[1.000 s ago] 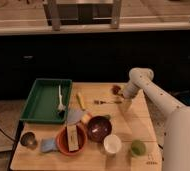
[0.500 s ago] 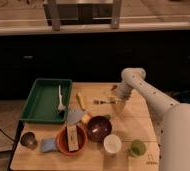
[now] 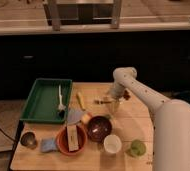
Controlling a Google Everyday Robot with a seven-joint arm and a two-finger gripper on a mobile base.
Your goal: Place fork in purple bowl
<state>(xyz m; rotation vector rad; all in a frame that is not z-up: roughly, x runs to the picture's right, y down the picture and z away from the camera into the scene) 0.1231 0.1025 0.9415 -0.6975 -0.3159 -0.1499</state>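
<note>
In the camera view, a wooden table [image 3: 134,123] stands before a dark counter. The white arm reaches in from the lower right, bends at its elbow and comes down to the gripper [image 3: 112,104], which sits low over the middle of the table's far half. It cannot be told whether the gripper is open or closed, or whether it has hold of anything.

The fork [image 3: 100,101] lies on the wood just left of the gripper; contact between them cannot be made out. The purple bowl [image 3: 99,128] sits nearer the camera, apart from the fork. Just left of it is the orange bowl [image 3: 63,146], holding a boxy item.

A green tray [image 3: 42,104] at the left carries a white utensil [image 3: 60,98]. A yellow stick [image 3: 80,100] lies between tray and fork. A white cup [image 3: 112,144] stands near the front edge.
</note>
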